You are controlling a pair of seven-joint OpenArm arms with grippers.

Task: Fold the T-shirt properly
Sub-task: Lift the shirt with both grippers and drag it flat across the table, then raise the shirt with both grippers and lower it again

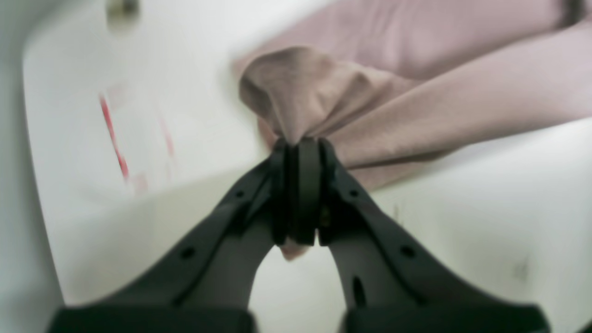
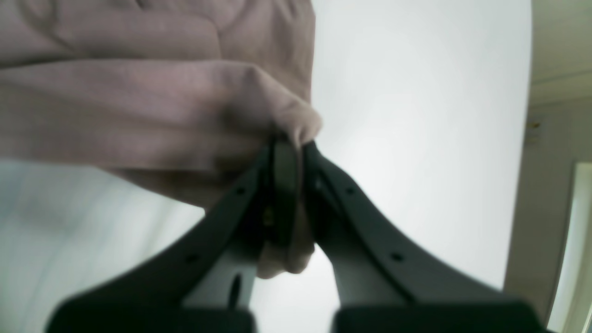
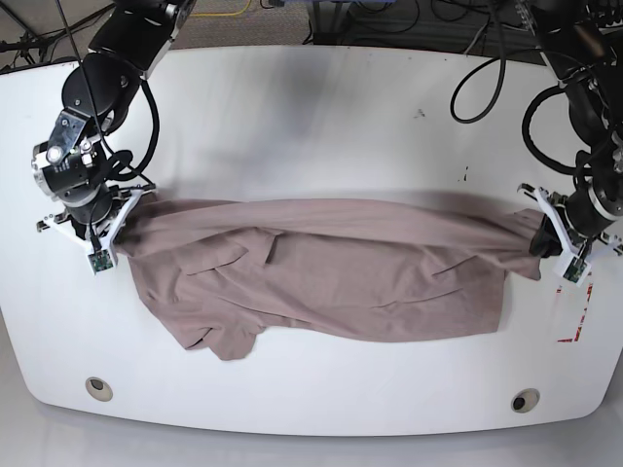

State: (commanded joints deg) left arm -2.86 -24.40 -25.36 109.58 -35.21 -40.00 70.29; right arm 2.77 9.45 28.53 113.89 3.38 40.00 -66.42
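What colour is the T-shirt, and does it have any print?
Plain taupe T-shirt, no print; clearest in the base view.

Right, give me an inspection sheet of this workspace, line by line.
Surface: white table, red marks near its right edge in the base view, round holes near the front corners.
Job's things: taupe T-shirt, stretched across the table between both arms, wrinkled, lower part lying on the table.
Clutter: nothing seen.
End effectors: left end effector shut on one end of the T-shirt; right end effector shut on the other end.
Cables: black cables looping over the table's far right corner, more along the far edge.
Surroundings: floor beyond the table; a wall in the right wrist view.
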